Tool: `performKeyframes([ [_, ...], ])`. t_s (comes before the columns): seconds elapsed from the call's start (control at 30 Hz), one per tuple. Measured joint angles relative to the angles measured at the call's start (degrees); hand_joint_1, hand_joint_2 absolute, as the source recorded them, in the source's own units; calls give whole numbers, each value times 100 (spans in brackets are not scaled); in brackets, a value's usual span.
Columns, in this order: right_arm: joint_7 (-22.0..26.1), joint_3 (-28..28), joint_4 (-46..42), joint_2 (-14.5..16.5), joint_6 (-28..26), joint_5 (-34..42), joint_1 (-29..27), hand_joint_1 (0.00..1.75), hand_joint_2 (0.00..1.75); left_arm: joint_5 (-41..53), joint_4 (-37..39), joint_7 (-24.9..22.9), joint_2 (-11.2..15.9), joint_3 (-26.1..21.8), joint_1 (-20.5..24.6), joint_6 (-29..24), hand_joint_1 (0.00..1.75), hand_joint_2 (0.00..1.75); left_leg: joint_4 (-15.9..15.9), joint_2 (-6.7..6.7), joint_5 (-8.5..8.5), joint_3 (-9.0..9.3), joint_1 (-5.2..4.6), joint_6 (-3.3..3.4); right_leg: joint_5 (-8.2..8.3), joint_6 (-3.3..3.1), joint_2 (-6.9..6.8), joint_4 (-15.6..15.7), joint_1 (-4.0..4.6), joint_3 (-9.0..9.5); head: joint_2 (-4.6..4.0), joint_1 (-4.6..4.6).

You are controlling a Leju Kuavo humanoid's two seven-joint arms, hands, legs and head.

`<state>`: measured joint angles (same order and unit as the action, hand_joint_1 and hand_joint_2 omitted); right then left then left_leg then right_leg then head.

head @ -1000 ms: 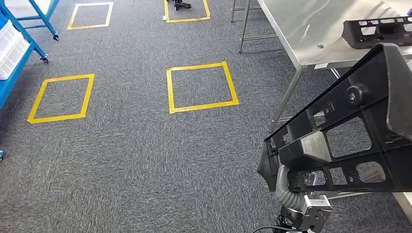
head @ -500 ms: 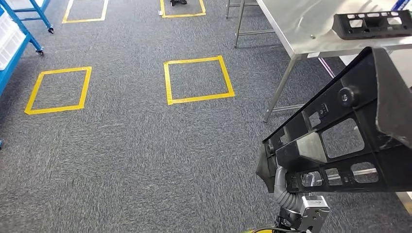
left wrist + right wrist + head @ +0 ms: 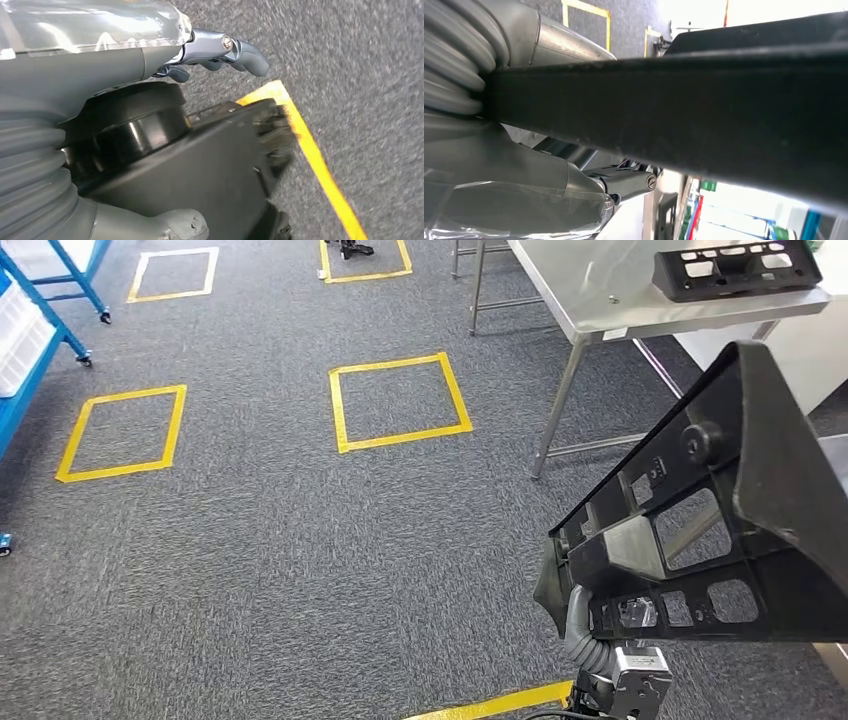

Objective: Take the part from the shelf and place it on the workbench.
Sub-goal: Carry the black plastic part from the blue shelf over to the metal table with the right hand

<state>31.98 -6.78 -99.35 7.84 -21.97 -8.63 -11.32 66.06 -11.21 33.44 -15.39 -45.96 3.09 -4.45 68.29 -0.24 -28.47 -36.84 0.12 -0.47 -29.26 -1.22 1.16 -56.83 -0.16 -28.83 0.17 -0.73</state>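
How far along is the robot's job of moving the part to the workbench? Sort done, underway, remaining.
Done: the black part is off the shelf, supported by the left hand and gripped by the right hand. Underway: it hangs above carpet, short of the workbench. Remaining: reach the bench and set it down near the other part there.

Part (image 3: 700, 540): black moulded plastic, matt, slight sheen on flat faces, edge looks a bit scuffed/dusty in right wrist view. Second black part (image 3: 735, 270) on bench: same matt plastic. Workbench (image 3: 590, 290): brushed steel top, satin w/ soft reflections; legs bare metal. Floor (image 3: 250, 540): grey carpet, coarse looped texture; yellow tape squares (image 3: 400, 400) smooth, semi-gloss. Left hand (image 3: 220, 50): grey smooth plastic fingers, metal pin, clear glossy film over wrist cover, ribbed rubbery sleeve. Shelf frame (image 3: 45, 310): blue painted metal, glossy.
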Motion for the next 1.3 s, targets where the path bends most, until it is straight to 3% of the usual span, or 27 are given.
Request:
performKeyframes([
  [0.07,28,1,-1,25,-31,9,5,175,175,6,0,0,3,-3,-6,0,0,175,-694,-229,125,459,7,62,18,35,98,-63,-9,-90,0,-5],
  [0.13,41,2,-2,44,-37,17,9,175,175,12,0,-1,8,-5,-14,1,0,175,-941,-335,91,593,-2,105,53,100,201,-87,-30,-155,0,0],
  [0.2,46,3,-6,55,-37,19,5,175,175,15,-1,-8,7,-7,-14,1,0,175,-1018,-212,118,585,2,149,80,172,284,-99,-45,-193,0,10],
  [0.27,52,4,-17,57,-38,20,5,175,175,17,-1,-17,1,-8,-8,-1,0,175,-1100,-78,166,588,30,217,-64,229,176,-316,-33,-325,0,-15],
  [0.37,56,4,-26,57,-39,20,4,175,175,19,0,-30,-4,-8,-17,-2,0,175,-1131,125,195,557,30,260,-560,299,-37,-1326,-46,-846,0,-49],
  [0.4,56,4,-26,57,-39,20,-5,175,175,19,0,-32,-4,-8,-22,-1,0,175,-1129,191,196,548,29,260,-621,321,-52,-1583,-61,-979,0,-50],
  [0.43,56,5,-26,57,-39,20,-12,175,175,19,0,-33,-4,-9,-25,-1,0,175,-1126,258,195,544,29,259,-572,342,-69,-1651,-78,-1018,0,-50],
  [0.5,56,5,-26,57,-41,20,-17,175,175,19,0,-34,-5,-8,-23,-1,0,175,-1114,380,186,550,34,245,-213,370,-166,-1157,-110,-771,0,-52],
  [0.57,58,4,-28,58,-45,20,-7,175,175,19,0,-39,-7,-8,-20,-1,0,175,-1079,480,159,557,14,196,92,349,-408,-407,-102,-405,0,-52],
  [0.63,67,5,-32,65,-50,20,0,175,175,15,0,-51,-7,-10,-18,-1,0,175,-1049,574,140,558,-13,124,161,273,-505,-107,-60,-293,0,-35],
  [0.7,76,7,-36,71,-60,20,-11,175,175,10,0,-66,-6,-13,-12,-1,0,175,-1037,663,124,560,-12,55,189,185,-376,-100,-49,-324,0,-17],
  [0.77,90,10,-48,76,-76,17,-19,175,175,7,0,-78,-5,-21,-4,6,0,175,-849,507,-34,494,14,-8,227,109,-257,-77,-70,-337,0,-1],
  [0.83,102,11,-58,84,-99,10,-13,175,175,7,0,-91,-4,-31,-2,34,0,175,-220,212,-408,234,37,-43,252,53,-143,-70,-75,-353,0,20],
  [0.87,103,11,-58,85,-111,7,-12,175,175,7,0,-96,-2,-36,-6,52,0,175,180,131,-591,62,41,-46,258,36,-81,-73,-67,-363,0,25],
  [0.9,104,11,-58,86,-119,3,-14,175,175,8,-1,-102,1,-39,-10,73,0,175,496,94,-699,-77,41,-45,262,27,-8,-78,-59,-370,0,25],
  [0.93,104,11,-58,86,-124,1,-18,175,175,9,-1,-105,5,-42,-17,89,0,175,626,78,-693,-131,40,-37,265,24,71,-88,-52,-375,0,25],
  [0.97,104,11,-58,86,-124,0,-20,175,175,10,-1,-108,9,-45,-22,99,0,175,526,63,-574,-81,40,-23,266,24,153,-102,-48,-378,-1,25],
  [1.0,104,11,-59,86,-123,0,-22,175,175,12,-1,-109,12,-47,-24,106,0,175,226,24,-377,62,41,-2,264,27,235,-120,-48,-379,-1,26],
  [1.07,106,11,-61,87,-122,-1,-18,175,175,16,0,-109,15,-52,-25,109,0,175,-539,-235,-55,404,51,43,256,53,384,-171,-51,-405,-1,22],
  [1.13,109,11,-63,91,-123,-5,-15,175,175,18,0,-108,17,-57,-25,113,0,175,-901,-418,23,553,46,73,265,121,512,-203,-64,-461,-1,21],
  [1.2,114,11,-73,92,-138,-14,-29,175,175,18,0,-108,16,-61,-23,122,0,175,-939,-329,44,562,35,119,300,207,634,-188,-82,-506,-1,22],
  [1.23,117,12,-86,91,-153,-17,-46,175,175,16,0,-109,13,-63,-19,127,0,175,-971,-258,69,571,40,157,289,239,605,-206,-82,-529,0,18],
  [1.3,123,15,-126,90,-186,-22,-58,175,175,16,-1,-114,4,-66,-11,137,0,175,-1047,-104,122,581,61,236,106,288,339,-475,-66,-670,0,-15],
])
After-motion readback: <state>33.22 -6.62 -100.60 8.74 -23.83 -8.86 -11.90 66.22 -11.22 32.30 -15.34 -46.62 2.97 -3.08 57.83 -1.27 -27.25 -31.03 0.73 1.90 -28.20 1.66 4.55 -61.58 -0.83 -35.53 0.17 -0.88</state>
